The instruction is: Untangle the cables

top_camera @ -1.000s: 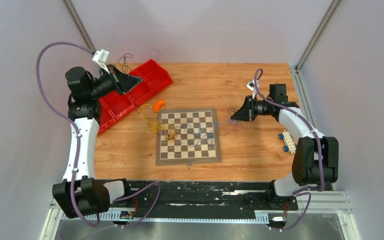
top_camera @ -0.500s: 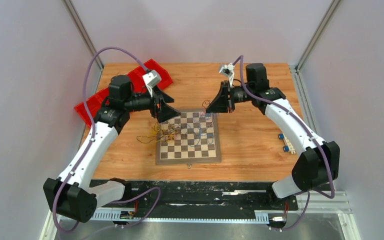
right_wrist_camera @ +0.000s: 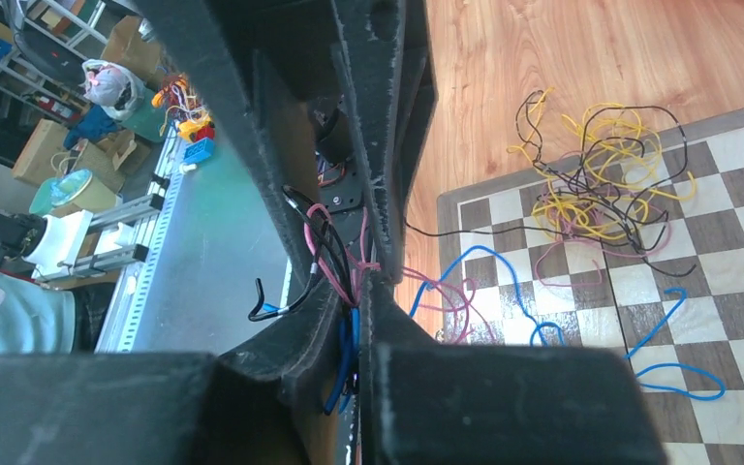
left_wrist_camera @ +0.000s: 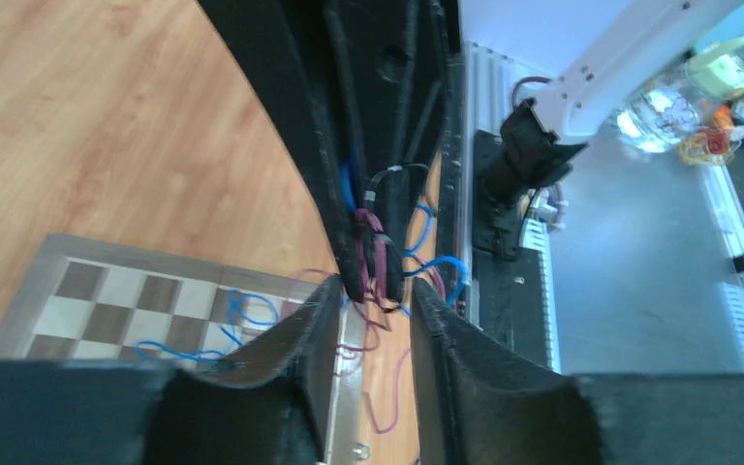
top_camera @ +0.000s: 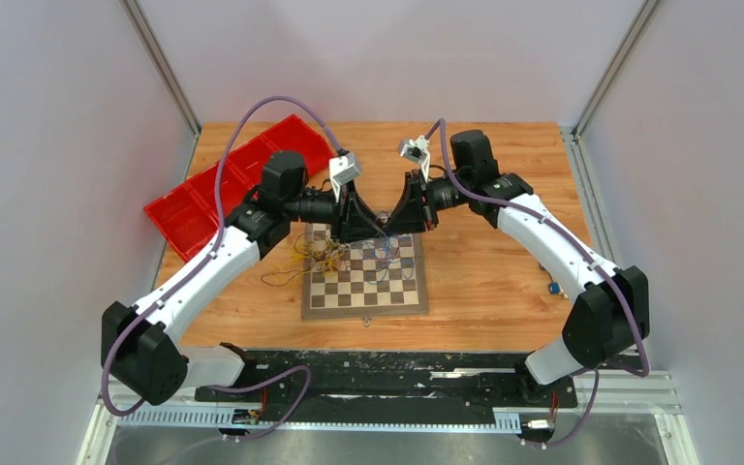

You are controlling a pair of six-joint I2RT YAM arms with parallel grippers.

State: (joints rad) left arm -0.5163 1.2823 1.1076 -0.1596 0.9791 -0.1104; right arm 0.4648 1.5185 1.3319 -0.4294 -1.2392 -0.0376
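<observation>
One wooden table [top_camera: 508,152] carries everything you are working with. On its far left corner sits a red bin [top_camera: 203,199], set at an angle, and near the middle lies a chessboard [top_camera: 368,291]. Both arms reach inward and meet tip to tip above the board's far edge.

Your left gripper [left_wrist_camera: 376,291] stands released. Its two fingers have a clear gap between them and nothing is pinched there. Just beyond that gap, in the left wrist view, you can see the other arm's fingertips with strands bunched at them.

Your right gripper [right_wrist_camera: 360,286] is clenched on the cables [right_wrist_camera: 596,184]. It pinches a few pink and blue strands between its pressed fingertips, and a black end curls off beside them.

Most of the wire lies below and apart from both claws. A knot of yellow, black and pink covers the board's far left squares and spills onto the wood. Looser blue loops lie on squares nearer the middle. Pink and blue strands run from there up to the right claw's pinch.
</observation>
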